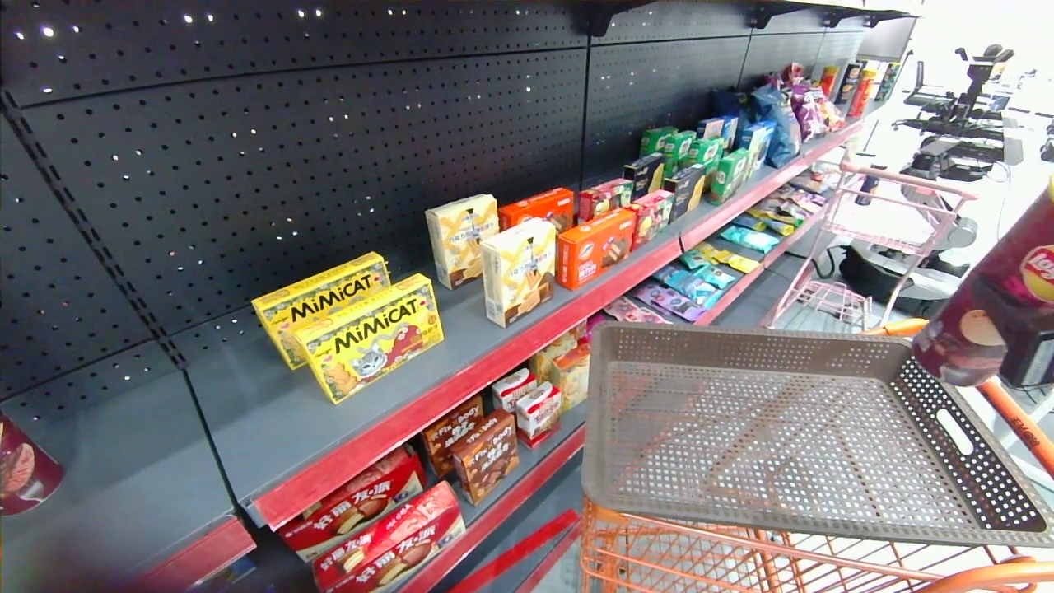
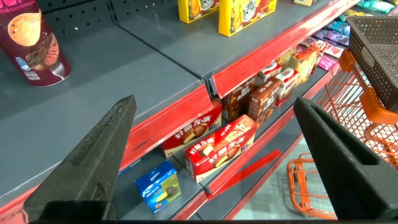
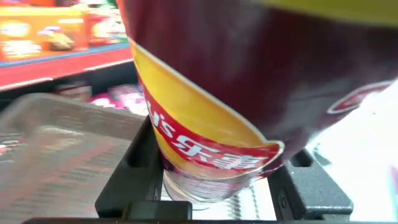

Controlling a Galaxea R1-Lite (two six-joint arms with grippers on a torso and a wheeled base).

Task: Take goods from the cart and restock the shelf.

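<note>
Right end effector (image 3: 217, 186) tight around maroon chip can (image 1: 984, 317) near gray basket (image 1: 741, 342); left end effector (image 2: 211, 112) released, fingers wide apart, near shelf (image 1: 272, 416).

Even overhead light falls on the shelf (image 1: 346, 428), and the boxes (image 1: 370, 338) cast only soft shadows, while the room (image 1: 972, 33) at far right is blown out white. Pinpoints of light shine through the pegboard (image 1: 247, 165) holes. Straight shelf edges bow toward the head view's corners.
</note>
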